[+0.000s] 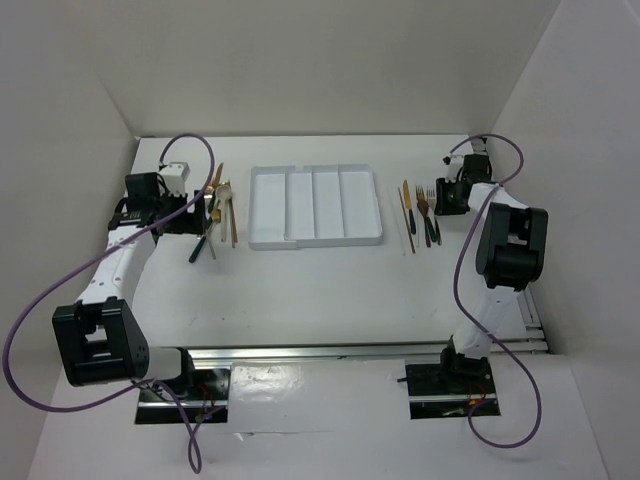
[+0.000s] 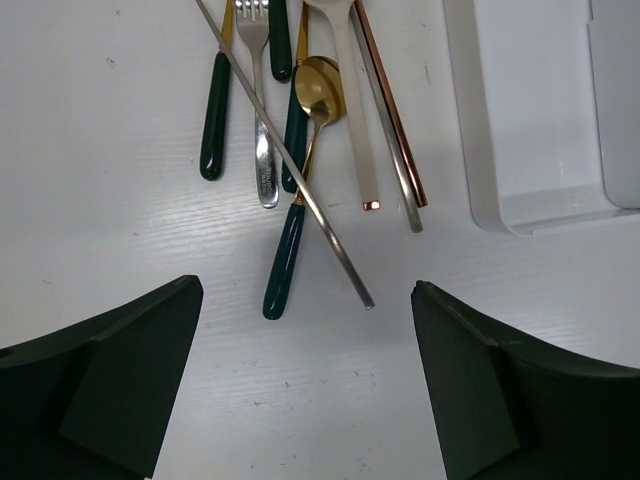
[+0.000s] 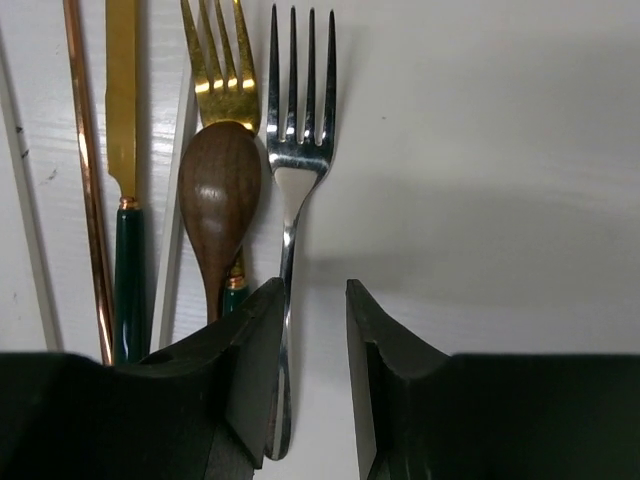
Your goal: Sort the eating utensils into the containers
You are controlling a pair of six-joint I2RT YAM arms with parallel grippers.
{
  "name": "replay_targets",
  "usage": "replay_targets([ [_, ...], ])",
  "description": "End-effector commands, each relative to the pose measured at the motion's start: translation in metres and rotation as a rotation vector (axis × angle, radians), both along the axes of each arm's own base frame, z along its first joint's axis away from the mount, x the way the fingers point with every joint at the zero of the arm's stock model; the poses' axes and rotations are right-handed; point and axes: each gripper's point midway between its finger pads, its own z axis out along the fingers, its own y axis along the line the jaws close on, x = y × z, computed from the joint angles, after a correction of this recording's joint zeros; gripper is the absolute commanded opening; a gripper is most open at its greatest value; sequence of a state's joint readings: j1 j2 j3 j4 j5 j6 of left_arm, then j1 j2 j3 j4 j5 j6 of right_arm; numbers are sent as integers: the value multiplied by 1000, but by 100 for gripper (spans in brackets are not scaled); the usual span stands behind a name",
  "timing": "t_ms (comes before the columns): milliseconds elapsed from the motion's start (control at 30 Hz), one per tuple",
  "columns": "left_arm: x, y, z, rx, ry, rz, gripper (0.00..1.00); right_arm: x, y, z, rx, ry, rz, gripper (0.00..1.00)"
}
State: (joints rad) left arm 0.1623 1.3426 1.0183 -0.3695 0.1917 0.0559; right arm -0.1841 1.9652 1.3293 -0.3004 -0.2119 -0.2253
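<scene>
The white tray (image 1: pixel 300 205) with four long compartments lies at the table's middle back, and all four look empty. My left gripper (image 1: pixel 205 215) is wide open and empty (image 2: pixel 305 290) just short of the left pile: a gold spoon with teal handle (image 2: pixel 320 85), a silver fork (image 2: pixel 262 150), a silver chopstick (image 2: pixel 290 170) and a copper chopstick (image 2: pixel 395 130). My right gripper (image 1: pixel 432 200) is narrowly open (image 3: pixel 313 290) over the right pile. The silver fork's (image 3: pixel 298 150) handle lies along its left finger's inner edge. Beside it lie a gold fork (image 3: pixel 220 70), a wooden spoon (image 3: pixel 220 200) and a gold knife (image 3: pixel 122 120).
The tray's corner (image 2: pixel 530 110) shows right of the left pile in the left wrist view. A copper chopstick (image 3: pixel 85 180) and a white one (image 3: pixel 25 220) lie at the right pile's left side. White walls close the table at the back and sides.
</scene>
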Motion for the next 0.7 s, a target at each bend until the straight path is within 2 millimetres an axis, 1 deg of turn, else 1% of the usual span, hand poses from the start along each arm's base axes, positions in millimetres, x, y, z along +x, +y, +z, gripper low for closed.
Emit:
replay_targets([
  [0,9,7,13,23,-31,-3,100,22,1,11,-33,-49,17,39],
  [67,10,10,6,20,-11,6,100,24,1,10,-33,-49,17,38],
  [100,10,10,6,20,-11,6,100,23,1,5,-32,-39,17,38],
  [133,12,11,10,22,-20,6,100,23,1,5,-32,-38,17,38],
  [167,13,11,6,20,-10,6,100,23,1,5,-32,-38,17,38],
  [200,12,14,6,20,-10,15,100,23,5,-1,-29,-27,26,38],
  [233,12,16,6,26,-8,22,100,23,5,-1,-29,-26,26,36],
  [267,12,16,6,26,-8,22,100,22,5,-6,-33,-15,34,36],
  [300,13,16,2,24,4,22,100,25,9,-3,-34,-24,43,36],
  [333,15,16,5,26,-5,22,100,24,7,-9,-41,-11,37,35],
  [367,14,18,5,32,-4,28,100,23,8,-15,-39,1,37,32],
  [400,15,18,1,30,6,28,100,23,5,-15,-50,3,29,30],
  [433,17,18,6,32,-4,28,100,22,7,-22,-62,19,27,29],
  [467,17,18,6,32,-4,28,100,23,4,-27,-75,28,29,27],
  [500,17,20,6,39,-3,36,100,23,2,-27,-86,30,21,25],
  [567,19,21,5,46,-2,30,100,20,-1,-38,-118,58,6,21],
  [633,19,23,5,52,-1,37,100,17,-4,-41,-136,69,6,16],
  [667,20,23,2,50,8,36,100,15,-5,-45,-143,79,2,5],
])
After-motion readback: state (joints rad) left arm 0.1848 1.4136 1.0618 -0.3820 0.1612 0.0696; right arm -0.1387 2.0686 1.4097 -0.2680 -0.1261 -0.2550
